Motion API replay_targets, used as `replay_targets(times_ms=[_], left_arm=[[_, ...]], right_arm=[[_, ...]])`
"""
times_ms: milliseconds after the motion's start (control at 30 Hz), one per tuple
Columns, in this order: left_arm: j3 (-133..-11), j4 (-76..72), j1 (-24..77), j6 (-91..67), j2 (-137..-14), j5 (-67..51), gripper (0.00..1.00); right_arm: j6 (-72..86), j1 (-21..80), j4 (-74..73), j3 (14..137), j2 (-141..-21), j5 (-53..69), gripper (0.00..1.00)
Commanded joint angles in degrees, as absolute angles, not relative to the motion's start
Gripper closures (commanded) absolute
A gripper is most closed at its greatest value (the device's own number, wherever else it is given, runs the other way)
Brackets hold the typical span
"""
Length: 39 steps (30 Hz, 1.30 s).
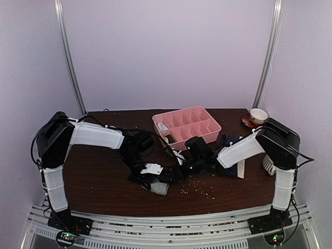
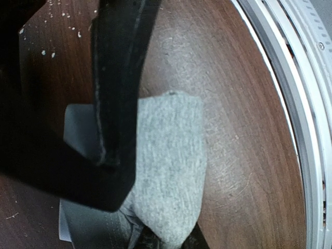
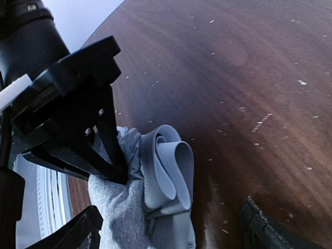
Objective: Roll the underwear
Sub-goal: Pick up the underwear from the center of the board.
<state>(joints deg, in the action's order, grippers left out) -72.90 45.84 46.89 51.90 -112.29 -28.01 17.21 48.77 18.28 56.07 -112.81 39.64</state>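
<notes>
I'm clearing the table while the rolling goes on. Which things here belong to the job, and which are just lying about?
Job: grey underwear, navy underwear.
Lying about: pink compartment tray, cup, saucer, crumbs.

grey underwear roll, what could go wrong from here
1. Only the left hand pinches the grey underwear. The right hand is open, so the loosely coiled waistband could spring undone.
2. The roll lies close to the near edge of the table, so a nudge might push it onto the rail.
</notes>
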Motion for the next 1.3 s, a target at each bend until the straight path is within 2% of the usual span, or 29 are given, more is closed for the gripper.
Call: replay_targets(times_ms=[0, 500, 800, 1000, 1267], left_arm=[[-70.61, 48.25, 47.81, 49.98, -115.27, -22.09, 0.97], [-71.46, 45.28, 47.84, 47.81, -115.69, -19.68, 1.0], [-70.49, 42.29, 48.45, 48.13, -116.37, -13.59, 1.0], [-72.15, 43.52, 48.65, 48.26, -117.62, -15.01, 1.0], [-76.08, 46.32, 48.6, 46.36, -118.96, -16.73, 1.0]], right_arm=[[18.71, 50.91, 17.42, 57.38, -114.49, 42.23, 0.07], [19.41, 52.69, 18.89, 55.89, -115.55, 48.59, 0.18], [18.94, 52.72, 20.2, 54.3, -115.67, 54.14, 0.19], [17.55, 52.78, 19.67, 54.83, -116.74, 55.93, 0.19], [14.86, 53.85, 16.58, 56.34, -117.72, 57.33, 0.34]])
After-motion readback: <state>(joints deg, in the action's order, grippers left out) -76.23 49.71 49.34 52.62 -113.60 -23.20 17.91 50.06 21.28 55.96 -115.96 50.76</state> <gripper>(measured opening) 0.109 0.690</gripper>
